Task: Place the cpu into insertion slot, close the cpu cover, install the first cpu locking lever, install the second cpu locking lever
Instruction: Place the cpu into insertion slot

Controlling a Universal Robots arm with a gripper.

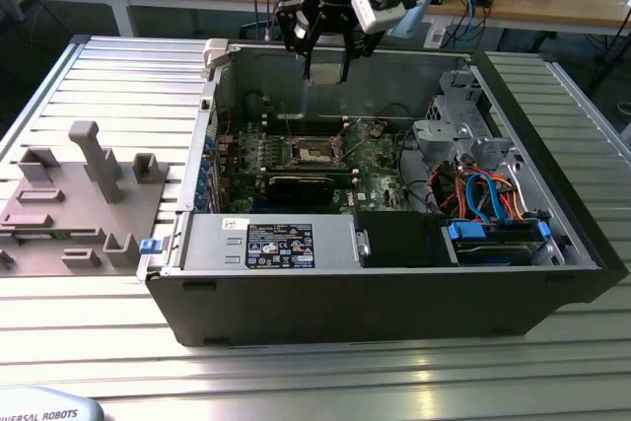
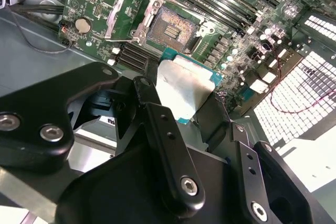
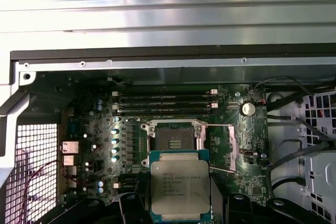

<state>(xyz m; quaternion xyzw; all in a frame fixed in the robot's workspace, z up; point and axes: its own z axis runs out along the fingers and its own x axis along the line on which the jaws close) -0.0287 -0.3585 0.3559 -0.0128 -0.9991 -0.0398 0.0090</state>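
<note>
My gripper hangs over the inside of the open computer case, shut on the cpu. The cpu is a flat square chip with a silvery-grey top, pinched by its edges between the black fingers; it shows again in the second wrist view. Below it on the green board lies the insertion slot, dark, bare and uncovered. The cpu cover is swung open beside the slot. The chip is still well above the board.
Memory slots run along one side of the slot. A black card crosses the board in front of it. A power supply and a drive cage with blue and orange cables fill the near side. A grey fixture stands at the exterior view's left.
</note>
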